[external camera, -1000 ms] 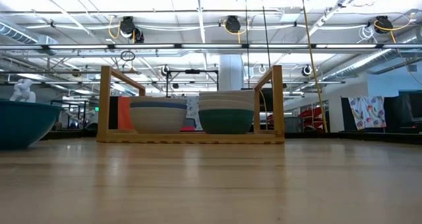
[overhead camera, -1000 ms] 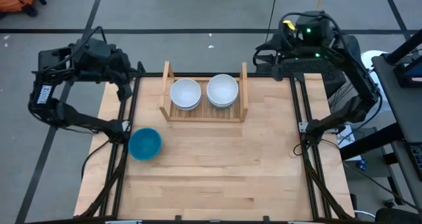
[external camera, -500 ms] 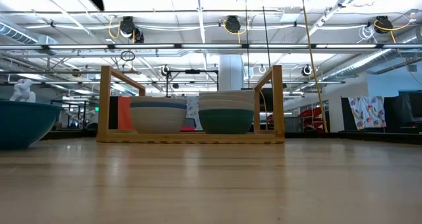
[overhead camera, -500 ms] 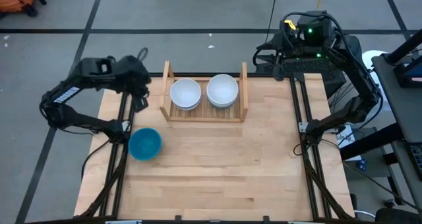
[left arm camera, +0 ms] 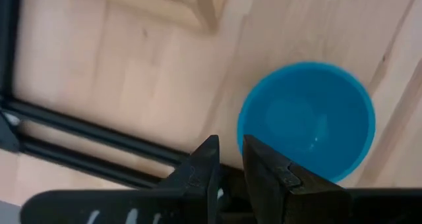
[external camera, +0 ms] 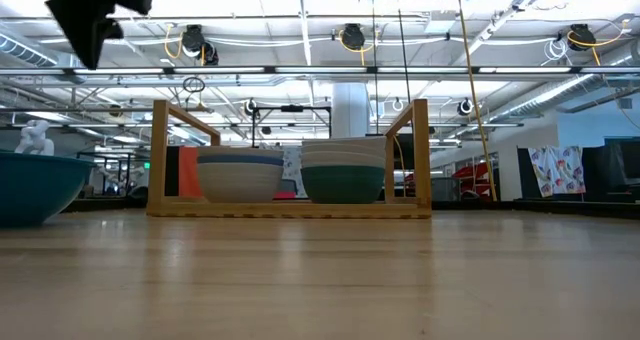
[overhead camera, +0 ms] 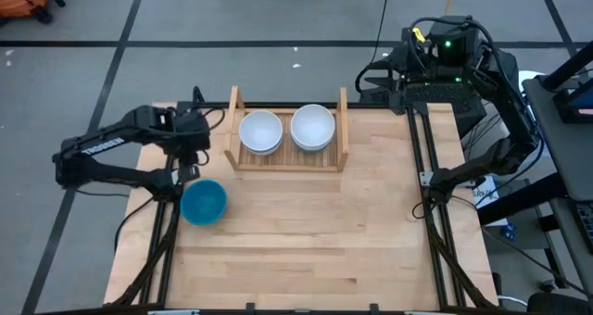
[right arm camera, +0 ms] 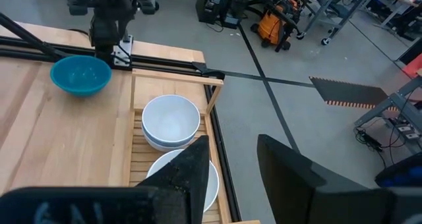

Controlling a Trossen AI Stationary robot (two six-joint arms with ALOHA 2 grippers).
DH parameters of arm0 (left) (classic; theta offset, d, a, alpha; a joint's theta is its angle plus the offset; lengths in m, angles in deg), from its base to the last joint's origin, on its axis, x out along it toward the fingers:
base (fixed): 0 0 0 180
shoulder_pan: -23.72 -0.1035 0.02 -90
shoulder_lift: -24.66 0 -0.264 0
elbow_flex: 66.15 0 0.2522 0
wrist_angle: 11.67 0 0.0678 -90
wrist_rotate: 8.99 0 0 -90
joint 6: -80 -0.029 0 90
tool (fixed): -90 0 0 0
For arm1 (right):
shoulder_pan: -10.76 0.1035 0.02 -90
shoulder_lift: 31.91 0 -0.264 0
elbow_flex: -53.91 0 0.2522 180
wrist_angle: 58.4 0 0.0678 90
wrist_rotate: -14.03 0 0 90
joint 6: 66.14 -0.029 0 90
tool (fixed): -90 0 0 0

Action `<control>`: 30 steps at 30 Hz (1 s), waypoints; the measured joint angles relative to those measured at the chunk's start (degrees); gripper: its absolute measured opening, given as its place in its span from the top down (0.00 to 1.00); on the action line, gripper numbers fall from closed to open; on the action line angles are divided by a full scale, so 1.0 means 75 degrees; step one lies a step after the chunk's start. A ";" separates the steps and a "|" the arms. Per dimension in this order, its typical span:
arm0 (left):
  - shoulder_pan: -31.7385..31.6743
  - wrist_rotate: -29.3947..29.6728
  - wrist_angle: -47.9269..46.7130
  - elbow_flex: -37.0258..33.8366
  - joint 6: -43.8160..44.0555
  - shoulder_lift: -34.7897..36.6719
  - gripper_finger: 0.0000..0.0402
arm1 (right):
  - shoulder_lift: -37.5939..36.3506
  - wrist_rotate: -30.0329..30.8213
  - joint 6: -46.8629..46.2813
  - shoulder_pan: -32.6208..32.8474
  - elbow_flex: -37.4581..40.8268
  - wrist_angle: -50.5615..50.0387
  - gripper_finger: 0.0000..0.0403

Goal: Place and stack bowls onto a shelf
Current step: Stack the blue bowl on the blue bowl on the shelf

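One bright blue bowl (overhead camera: 204, 202) (left arm camera: 306, 118) sits upright on the table near its left edge. The slatted wooden shelf (overhead camera: 287, 159) at the far middle carries two stacks of bowls, both white on top (overhead camera: 260, 132) (overhead camera: 313, 127). In the low view the right stack (external camera: 343, 185) has a dark green bowl at its bottom. My left gripper (overhead camera: 189, 159) (left arm camera: 229, 155) points down over the left rail, just beyond the blue bowl's far side. It is narrowly open and touches nothing. My right gripper (right arm camera: 234, 158) waits open beyond the table's far right corner.
Black rails (overhead camera: 171, 232) (overhead camera: 431, 232) run along the table's left and right sides. The shelf's upright side boards (overhead camera: 234, 120) (overhead camera: 343, 120) flank the stacks. Bare wooden tabletop (overhead camera: 315, 241) fills the near half.
My left gripper has come down from high over the table's far left corner toward the near edge and the blue bowl. It has tipped over so that it now points straight down. The bowls and the shelf have stayed put.
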 joint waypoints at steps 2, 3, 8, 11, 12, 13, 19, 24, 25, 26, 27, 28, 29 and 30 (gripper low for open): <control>0.0028 -0.0120 0.0000 -0.0368 0.0225 0.0183 0.82 | -0.0008 0.0000 -0.0003 0.0000 0.0000 -0.0002 0.69; 0.0037 -0.0226 -0.0004 -0.0561 0.0313 0.0272 0.82 | -0.0009 0.0000 0.0000 0.0000 0.0000 -0.0009 0.69; 0.0047 -0.0393 -0.0002 -0.1341 0.0591 0.0593 0.82 | -0.0025 0.0000 0.0031 0.0000 0.0000 -0.0015 0.69; 0.0044 -0.0403 0.0037 -0.1685 0.0604 0.0637 0.82 | -0.0017 0.0000 0.0202 0.0000 0.0000 -0.0020 0.69; 0.0044 -0.0446 0.0071 -0.1793 0.0601 0.0639 0.82 | -0.0015 0.0000 0.0243 0.0000 0.0000 -0.0028 0.69; 0.0044 -0.0536 0.0143 -0.1909 0.0600 0.0640 0.82 | -0.0016 0.0000 0.0256 0.0000 0.0000 -0.0027 0.69; 0.0044 -0.1204 0.0970 -0.2669 0.0659 0.0637 0.82 | -0.0017 0.0000 0.0260 0.0000 0.0000 -0.0026 0.69; 0.0044 -0.1188 0.1608 -0.3119 0.0665 0.0632 0.82 | -0.0017 0.0000 0.0287 0.0000 0.0000 -0.0026 0.69; 0.0044 -0.1190 0.1714 -0.3193 0.0708 0.0632 0.82 | -0.0017 0.0000 0.0322 0.0000 0.0000 -0.0026 0.69; 0.0044 -0.1192 0.1806 -0.3260 0.0761 0.0626 0.82 | -0.0017 0.0000 0.0374 0.0000 0.0000 -0.0026 0.69; 0.0044 -0.1195 0.1898 -0.3330 0.0803 0.0623 0.82 | -0.0017 0.0000 0.0415 0.0000 0.0000 -0.0026 0.69; 0.0044 -0.1195 0.1981 -0.3408 0.0806 0.0617 0.82 | -0.0017 0.0000 0.0448 0.0000 0.0000 -0.0026 0.69; 0.0044 -0.1195 0.2024 -0.3485 0.0799 0.0617 0.82 | -0.0017 -0.0001 0.0461 0.0000 0.0000 -0.0026 0.69; 0.0044 -0.1195 0.2035 -0.3566 0.0775 0.0617 0.82 | -0.0017 -0.0001 0.0461 0.0000 0.0000 -0.0026 0.69</control>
